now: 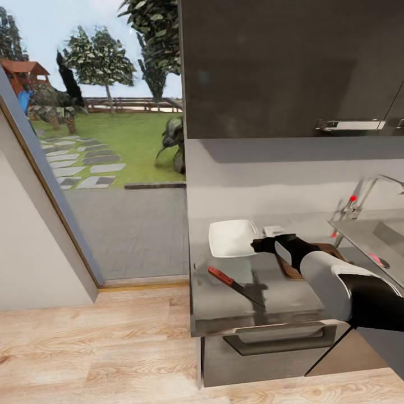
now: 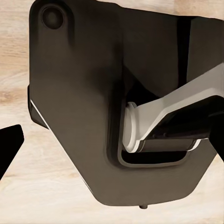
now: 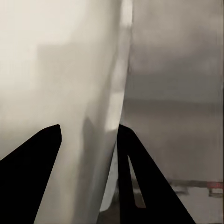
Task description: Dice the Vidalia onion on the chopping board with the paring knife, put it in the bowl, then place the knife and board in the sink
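Grey glossy countertop [image 1: 224, 292] runs beside a glass wall looking onto a garden. On it sits the white bowl [image 1: 231, 238], and the right gripper [image 1: 259, 245] reaches its right rim; in the right wrist view its dark fingers [image 3: 32, 172] straddle the bowl's white edge [image 3: 93, 140], still open around it. Just right of the bowl, the chopping board [image 1: 289, 269] lies partly hidden under the arm. The knife [image 1: 233, 284] lies nearer the counter's front edge, apart from both. Further right are the sink [image 1: 381, 238] and its tap [image 1: 365, 196]. The left gripper's finger tip [image 2: 9, 144] shows above wooden floor [image 2: 37, 186]; its opening cannot be told.
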Available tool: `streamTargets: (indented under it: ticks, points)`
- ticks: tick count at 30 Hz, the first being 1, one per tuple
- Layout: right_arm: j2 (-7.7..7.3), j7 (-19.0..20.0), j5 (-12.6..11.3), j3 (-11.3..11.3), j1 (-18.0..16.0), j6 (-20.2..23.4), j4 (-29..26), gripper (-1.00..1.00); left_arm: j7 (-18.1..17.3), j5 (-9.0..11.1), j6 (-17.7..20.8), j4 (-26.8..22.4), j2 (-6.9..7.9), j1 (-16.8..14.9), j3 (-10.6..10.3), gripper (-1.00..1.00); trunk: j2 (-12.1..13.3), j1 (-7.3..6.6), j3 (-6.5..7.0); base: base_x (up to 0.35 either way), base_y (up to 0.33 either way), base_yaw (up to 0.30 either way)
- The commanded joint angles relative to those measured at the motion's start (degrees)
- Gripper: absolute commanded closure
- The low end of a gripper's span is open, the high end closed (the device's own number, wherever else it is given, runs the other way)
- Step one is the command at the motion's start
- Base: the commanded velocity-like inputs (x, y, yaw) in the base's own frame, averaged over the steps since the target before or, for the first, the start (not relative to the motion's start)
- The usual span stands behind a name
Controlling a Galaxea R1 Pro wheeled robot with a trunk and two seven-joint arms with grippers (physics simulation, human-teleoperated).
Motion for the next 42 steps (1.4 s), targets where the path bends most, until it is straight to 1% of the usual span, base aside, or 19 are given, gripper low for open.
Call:
streamTargets:
  ticks: [1,3,7,15,21,26,29,31,34,42]
  points:
    - [-0.04,1.1,0.7,-0.3,0.0,0.4,-0.1,1.0,-0.5,0.5,0.1,-0.1,-0.03,0.0,0.2,-1.0,-0.1,0.04,-0.11,0.0,0.0,0.0]
    - [-0.2,3.4,0.8,-0.3,0.0,0.5,-0.2,1.0,-0.5,0.5,0.1,-0.1,-0.03,0.0,0.2,-1.0,-0.1,0.04,-0.11,0.0,0.0,0.0]
    - [-0.29,5.1,0.8,-0.3,0.0,0.6,-0.4,1.0,-0.5,0.5,0.1,-0.1,-0.03,0.0,0.2,-1.0,-0.1,0.04,-0.11,0.0,0.0,0.0]
    - [-0.35,5.2,0.9,-0.2,0.0,0.4,-0.5,1.0,-0.5,0.5,0.1,-0.1,-0.03,0.0,0.2,-1.0,-0.1,0.04,-0.11,0.0,0.0,0.0]
    - [-1.2,5.4,0.7,-0.2,0.0,0.3,-0.5,1.0,-0.5,0.5,0.2,-0.1,-0.03,0.0,0.2,-1.0,-0.1,0.04,-0.11,0.0,0.0,0.0]
    - [-1.24,5.4,0.7,-0.2,0.0,0.3,-0.5,1.0,-0.5,0.5,0.1,-0.1,-0.03,0.0,0.2,-1.0,-0.1,0.04,-0.11,0.0,0.0,0.0]
    - [-1.25,8.6,0.8,-0.2,0.0,0.4,-0.2,1.0,-0.5,0.5,0.2,-0.1,-0.03,0.0,0.2,-1.0,-0.1,0.04,-0.11,0.0,0.0,0.0]
    - [-1.25,9.6,0.8,-0.2,0.0,0.4,-0.2,1.0,-0.5,0.5,0.2,-0.1,-0.03,0.0,0.2,-1.0,-0.1,0.04,-0.11,0.0,0.0,0.0]
    - [-1.25,10.0,0.9,-0.2,0.0,0.4,-0.1,1.0,-0.5,0.5,0.1,-0.1,-0.03,0.0,0.2,-1.0,-0.1,0.04,-0.11,0.0,0.0,0.0]
    - [-1.25,9.7,1.0,-0.3,0.0,0.5,-0.2,1.0,-0.5,0.5,0.2,-0.1,-0.03,0.0,0.2,-1.0,-0.1,0.04,-0.11,0.0,0.0,0.0]
